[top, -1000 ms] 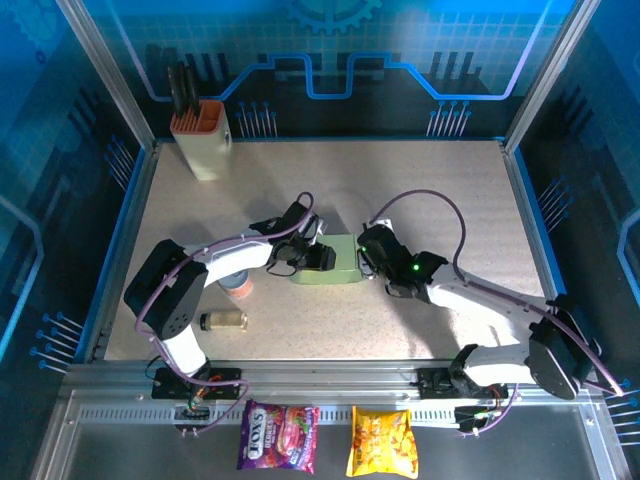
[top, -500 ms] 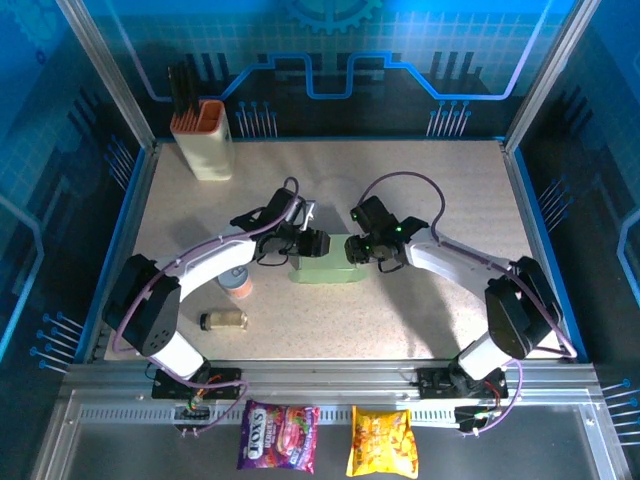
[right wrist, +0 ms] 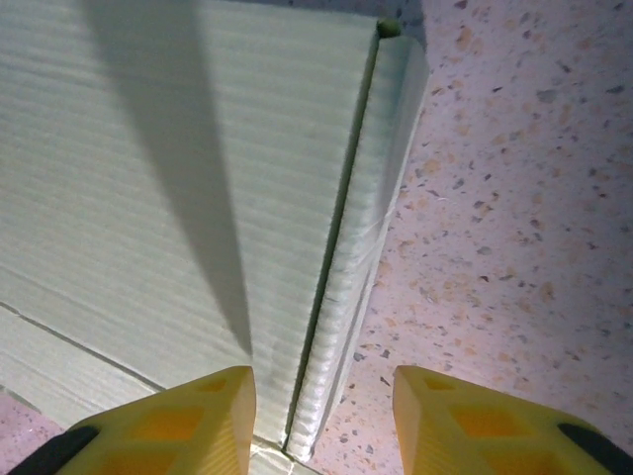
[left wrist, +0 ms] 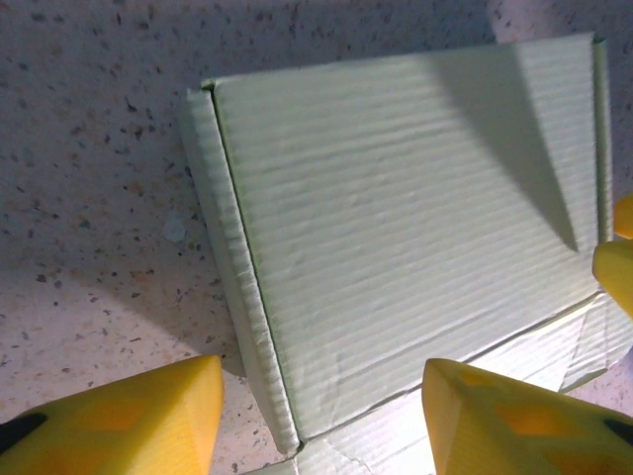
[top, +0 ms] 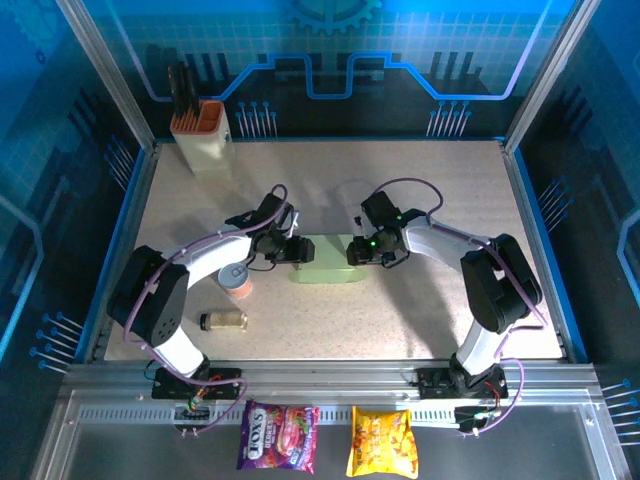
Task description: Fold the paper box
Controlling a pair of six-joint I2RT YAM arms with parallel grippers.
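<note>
The paper box (top: 326,262) is a closed, flat, pale mint-green box lying mid-table. My left gripper (top: 296,250) hovers at its left end, my right gripper (top: 357,252) at its right end. In the left wrist view the box (left wrist: 396,218) lies below my open left gripper (left wrist: 321,421), whose yellow fingers (left wrist: 119,421) straddle the near left corner without touching it. In the right wrist view my right gripper (right wrist: 321,421) is open. One finger is over the box (right wrist: 168,188) and the other over bare table, either side of the box's right edge.
A cream holder with an orange rim (top: 203,140) stands at the far left corner. A small round tub (top: 237,281) and a lying jar (top: 224,320) sit left of the box. Two snack bags (top: 278,436) lie on the front rail.
Both grippers have opened wider. The left gripper drew back to the left. The right arm's elbow swung up toward the far side. The box stayed in place.
</note>
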